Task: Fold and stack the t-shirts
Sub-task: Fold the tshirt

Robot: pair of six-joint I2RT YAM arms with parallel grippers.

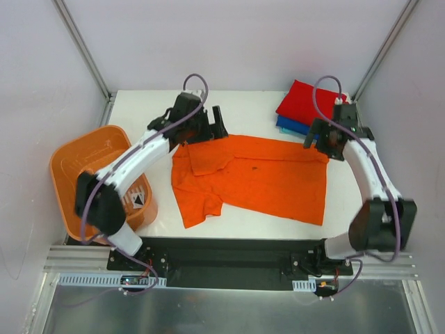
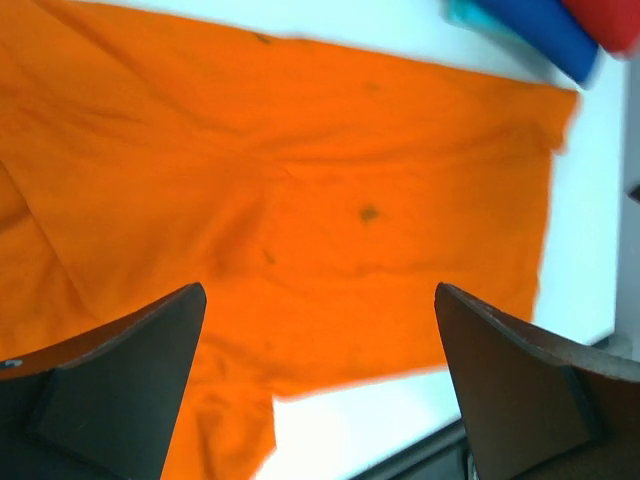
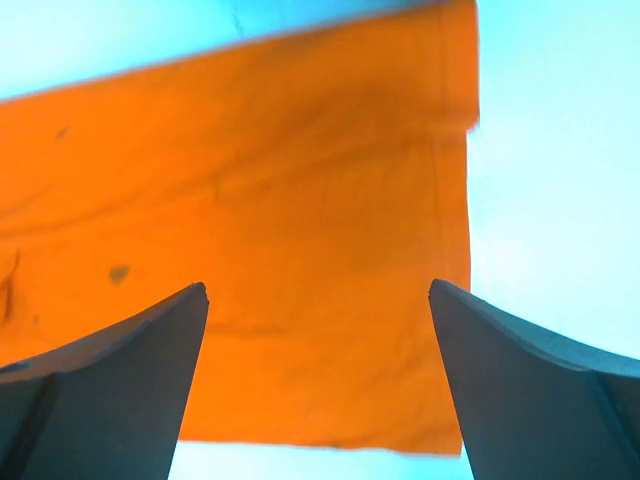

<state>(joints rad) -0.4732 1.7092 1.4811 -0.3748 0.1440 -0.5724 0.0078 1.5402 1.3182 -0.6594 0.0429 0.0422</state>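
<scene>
The orange t-shirt (image 1: 268, 174) is lying spread open across the middle of the white table (image 1: 250, 111), its long side running left to right. Most of it is lying flat, but the left end is bunching up: a flap of cloth is folding over itself there, and a sleeve is trailing toward the near edge. A small dark speck (image 2: 368, 213) is showing on the fabric.

The left gripper (image 2: 318, 300) is hovering over the far left part of the shirt with its jaws spread wide and nothing between them. It is not gripping the cloth. The right gripper (image 3: 318, 290) is hanging over the far right corner in the same way, released and holding nothing, with the shirt's right edge showing between its fingers.

At the far right corner of the table a folded red t-shirt (image 1: 306, 101) is sitting on top of a folded blue one (image 1: 288, 125), with a pale teal one (image 2: 462, 14) peeking out beneath. This stack is lying just beside the orange shirt's far right corner, and I cannot tell whether they are touching.

An orange plastic basket (image 1: 76, 160) is standing off the table's left side, next to the left arm.
</scene>
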